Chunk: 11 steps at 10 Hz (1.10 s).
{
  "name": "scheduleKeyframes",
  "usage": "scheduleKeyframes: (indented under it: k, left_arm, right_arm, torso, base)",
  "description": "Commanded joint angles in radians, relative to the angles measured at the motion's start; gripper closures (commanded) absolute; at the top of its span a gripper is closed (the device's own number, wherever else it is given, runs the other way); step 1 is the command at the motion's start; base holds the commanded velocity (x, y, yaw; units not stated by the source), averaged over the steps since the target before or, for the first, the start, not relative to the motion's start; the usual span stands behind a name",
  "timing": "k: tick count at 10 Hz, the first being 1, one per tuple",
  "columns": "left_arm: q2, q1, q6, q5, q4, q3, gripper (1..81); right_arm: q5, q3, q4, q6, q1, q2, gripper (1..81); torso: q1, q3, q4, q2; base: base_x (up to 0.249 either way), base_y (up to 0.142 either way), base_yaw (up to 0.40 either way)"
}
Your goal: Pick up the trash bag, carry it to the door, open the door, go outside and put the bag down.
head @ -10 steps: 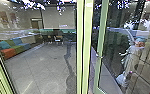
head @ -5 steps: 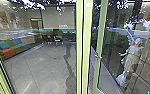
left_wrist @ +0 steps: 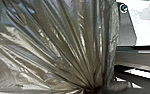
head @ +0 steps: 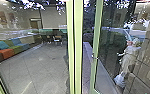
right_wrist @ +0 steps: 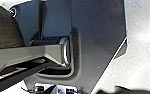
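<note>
The dark, shiny trash bag [left_wrist: 66,42] is large in the left wrist view. Its folds run together into a tight gather, where my left gripper [left_wrist: 94,89] is shut on it. In the right wrist view, part of the same dark bag [right_wrist: 6,27] shows beside robot parts; how my right gripper stands cannot be told. The glass door has a green frame [head: 97,37] and a small handle [head: 94,57] in the head view, right of a thick green post [head: 78,50], with a gap between them.
Behind the left glass are a tiled floor [head: 41,67], a colourful sofa [head: 13,47] and chairs [head: 57,40]. A pale figure [head: 128,57] shows in the glass at right, possibly a reflection. Tiled wall [head: 147,57] lies at the far right.
The head camera has moved: the green post and door frame now stand further left in its picture, mostly within the last half second.
</note>
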Motion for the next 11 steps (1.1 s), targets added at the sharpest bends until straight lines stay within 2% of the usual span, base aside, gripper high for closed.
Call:
scheduleKeyframes:
  k: [1,11]
  left_arm:
    - [0.005,-0.047,0.004,0.075,0.001,0.005,81.1]
    - [0.008,-0.046,0.005,0.075,0.001,0.005,81.1]
  right_arm:
    - [-0.068,0.004,0.000,-0.002,0.050,0.002,1.0]
    - [-0.068,0.003,0.000,-0.002,0.047,0.003,1.0]
  torso:
    - [0.000,0.000,0.000,0.000]
    - [0.000,0.000,0.000,0.000]
  base:
    - [0.000,-0.131,0.000]
    - [0.000,-0.136,0.000]
